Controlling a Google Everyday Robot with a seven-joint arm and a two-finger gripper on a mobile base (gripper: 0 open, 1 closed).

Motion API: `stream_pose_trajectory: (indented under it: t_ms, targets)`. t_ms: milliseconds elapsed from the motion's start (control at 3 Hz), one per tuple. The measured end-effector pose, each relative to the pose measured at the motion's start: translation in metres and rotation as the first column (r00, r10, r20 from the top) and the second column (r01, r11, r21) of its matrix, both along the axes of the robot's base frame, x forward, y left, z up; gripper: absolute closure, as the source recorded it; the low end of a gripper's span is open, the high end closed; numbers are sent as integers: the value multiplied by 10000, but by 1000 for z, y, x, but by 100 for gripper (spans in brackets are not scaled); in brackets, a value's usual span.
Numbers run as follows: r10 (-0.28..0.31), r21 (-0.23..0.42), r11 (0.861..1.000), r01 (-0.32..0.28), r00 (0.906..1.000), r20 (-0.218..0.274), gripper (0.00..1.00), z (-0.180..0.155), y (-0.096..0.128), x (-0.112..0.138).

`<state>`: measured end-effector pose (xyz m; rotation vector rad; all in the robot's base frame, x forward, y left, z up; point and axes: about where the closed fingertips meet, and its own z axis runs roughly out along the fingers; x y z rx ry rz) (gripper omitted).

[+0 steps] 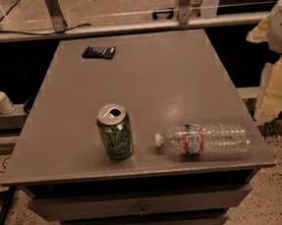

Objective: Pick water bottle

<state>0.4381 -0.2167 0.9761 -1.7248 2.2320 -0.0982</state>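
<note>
Below-left of right-edge gripper (pixel 275 85), apart: water bottle (pixel 202 139)

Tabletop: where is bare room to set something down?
Bare: the wide middle of the table, between the dark packet at the back and the can. Crowded: front edge, can beside lying water bottle. The gripper is off the right edge.

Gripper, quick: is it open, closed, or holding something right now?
Gripper: at the view's right edge, beside the table; open; the water bottle lies on the table, unheld.
</note>
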Motion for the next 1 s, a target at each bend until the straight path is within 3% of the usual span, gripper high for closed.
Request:
stream_pose_trajectory:
  t_ms: [333, 1000]
  targets:
    - [-2, 2, 10000, 2, 10000, 1, 0, 0, 0, 0]
    - [-665, 1017, 9922, 715, 9965, -516, 0, -46, 24, -10]
